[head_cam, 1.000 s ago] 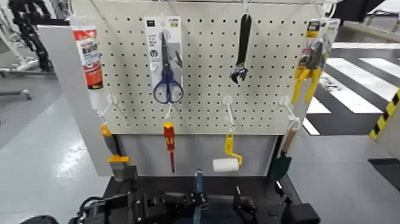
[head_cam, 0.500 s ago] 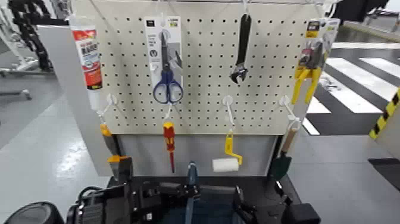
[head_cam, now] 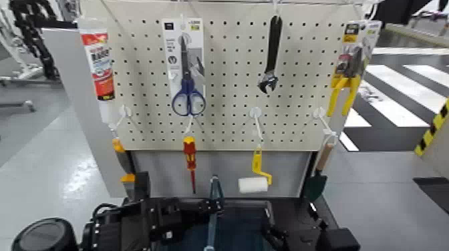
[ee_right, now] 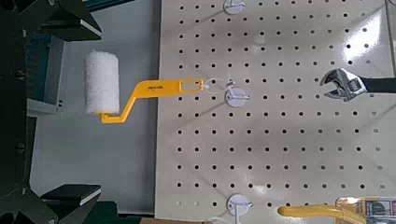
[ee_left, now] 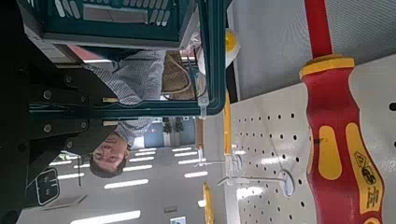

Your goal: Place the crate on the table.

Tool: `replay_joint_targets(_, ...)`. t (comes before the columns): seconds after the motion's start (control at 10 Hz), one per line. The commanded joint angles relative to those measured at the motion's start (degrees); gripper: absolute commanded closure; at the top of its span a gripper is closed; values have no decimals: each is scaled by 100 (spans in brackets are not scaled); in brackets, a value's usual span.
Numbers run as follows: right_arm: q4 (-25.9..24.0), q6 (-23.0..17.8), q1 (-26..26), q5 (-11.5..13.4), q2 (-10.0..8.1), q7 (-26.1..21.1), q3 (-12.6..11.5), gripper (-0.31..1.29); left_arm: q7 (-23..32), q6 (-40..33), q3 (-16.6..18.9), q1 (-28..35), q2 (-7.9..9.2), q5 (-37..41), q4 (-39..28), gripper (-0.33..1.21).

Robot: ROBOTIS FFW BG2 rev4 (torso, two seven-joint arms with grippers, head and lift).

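The dark blue-grey crate (head_cam: 230, 232) hangs low in the head view in front of the pegboard, its slim blue centre handle (head_cam: 214, 195) upright. My left gripper (head_cam: 175, 220) is shut on the crate's handle, and the left wrist view shows the teal lattice wall (ee_left: 131, 19) a gap away from it. My right gripper (head_cam: 272, 235) is at the crate's right side. In the right wrist view its fingers (ee_right: 70, 19) stand wide apart with the paint roller and the pegboard behind them. The black table (head_cam: 319, 215) shows beneath and to the right of the crate.
The beige pegboard (head_cam: 227, 127) stands just behind, hung with scissors (head_cam: 188, 93), a wrench (head_cam: 270, 60), a red screwdriver (head_cam: 190, 160), a yellow paint roller (head_cam: 254, 179) and pliers (head_cam: 346, 83). A person in a checked shirt (ee_left: 126, 89) shows in the left wrist view.
My left arm has risen into view and shifted slightly left. The crate's handle has moved up and slightly left, and more of the crate's inside shows.
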Motion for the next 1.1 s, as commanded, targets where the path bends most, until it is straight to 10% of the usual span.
replay_joint_targets(0.1, 8, -7, 0, -7, 7, 0, 0, 14, -154, -77, -80, -77, -66, -155, 233, 118)
replay_joint_targets(0.8, 8, -15, 0, -16, 7, 0, 9, 14, -365, -174, -106, -121, -119, -304, 488, 118)
replay_joint_targets(1.1, 8, -15, 0, -24, 7, 0, 9, 14, -427, -226, -89, -121, -119, -313, 515, 82)
